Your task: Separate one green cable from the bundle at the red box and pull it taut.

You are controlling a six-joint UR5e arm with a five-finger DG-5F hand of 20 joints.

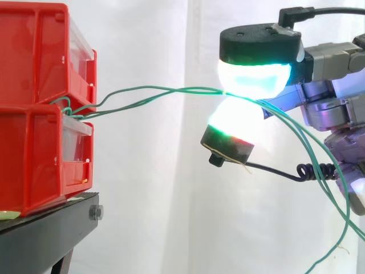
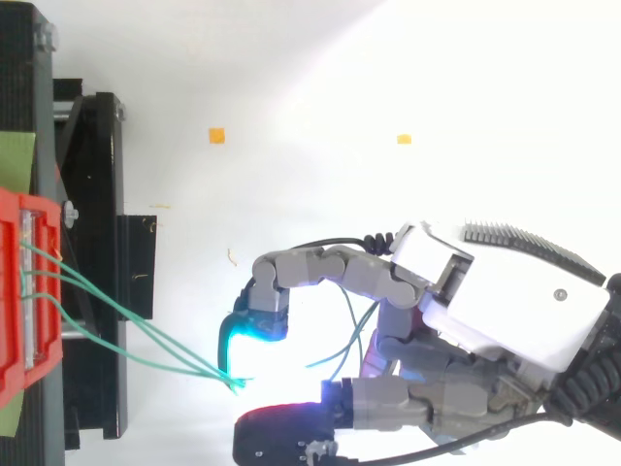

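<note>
Two stacked red bins [image 1: 34, 68] stand on a black stand [image 1: 45, 228] at the left. Thin green cables [image 1: 154, 90] come out between the bins and run right to my hand [image 1: 336, 80]. Two glowing fingertips [image 1: 254, 77] meet and pinch the cables about level with the gap between the bins. The strands keep a slight wave between bin and pinch. Seen from above, three green strands [image 2: 136, 330] fan out from the red bin [image 2: 10, 291] and converge at the cyan pad of my hand [image 2: 505, 301]. I cannot tell whether all of them are pinched.
Past the pinch, the cables' loose ends [image 1: 331, 251] droop down and right under the wrist. A white curtain hangs behind. Two small orange markers [image 2: 216, 135] lie on the white floor. The stand's black frame [image 2: 97, 243] juts out beside the bins.
</note>
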